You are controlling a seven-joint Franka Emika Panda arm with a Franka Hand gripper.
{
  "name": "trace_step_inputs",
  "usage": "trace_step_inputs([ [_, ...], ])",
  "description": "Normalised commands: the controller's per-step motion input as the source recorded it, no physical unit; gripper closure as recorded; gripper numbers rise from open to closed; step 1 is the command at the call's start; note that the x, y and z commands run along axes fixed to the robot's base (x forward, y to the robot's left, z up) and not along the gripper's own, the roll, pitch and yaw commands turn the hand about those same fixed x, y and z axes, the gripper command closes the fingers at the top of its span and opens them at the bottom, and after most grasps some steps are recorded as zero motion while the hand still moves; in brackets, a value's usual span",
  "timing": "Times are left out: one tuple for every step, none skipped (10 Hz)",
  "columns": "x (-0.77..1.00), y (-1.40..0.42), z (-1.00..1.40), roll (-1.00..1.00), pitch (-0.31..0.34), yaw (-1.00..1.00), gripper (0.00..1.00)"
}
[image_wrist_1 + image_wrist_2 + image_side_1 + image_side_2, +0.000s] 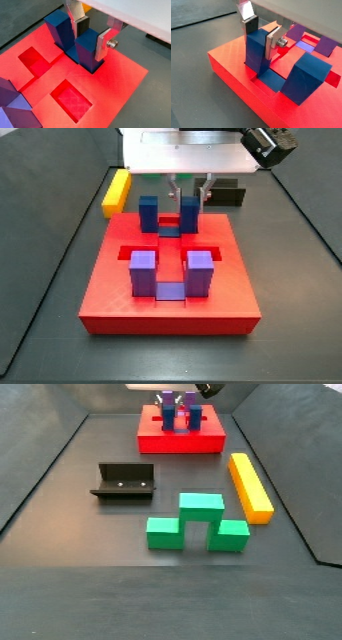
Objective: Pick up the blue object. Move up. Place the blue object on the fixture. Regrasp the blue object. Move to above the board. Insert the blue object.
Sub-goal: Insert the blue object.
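The gripper [191, 194] is hanging over the far end of the board [112, 286], its jaws clamped on one upright leg of the blue object [85, 49]; in both wrist views a silver finger [272, 42] is pressing flat against that leg. The blue object is standing legs-up, its bridge sitting down in a recess near the board's edge, as a wrist view [308, 75] is showing. In a side view the purple block [166, 271] is resting in the board's near half, at about 6 o'clock from the blue object, also legs-up. The yellow bar [118, 190] is lying on the dark surface [54, 258] at roughly 10 o'clock from the board. In a side view the fixture [124, 482] is standing well apart from the board [178, 441], at about 7 o'clock from it, with the green block [198, 522] at 6 o'clock and the yellow bar [249, 485] beside the green block.
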Motion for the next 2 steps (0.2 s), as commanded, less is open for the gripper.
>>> trace_step_inputs([
  [-0.19,-0.33,-0.5,0.04,0.001,0.0,1.0],
  [-0.27,-0.25,-0.32,0.0,0.0,-0.01,1.0],
])
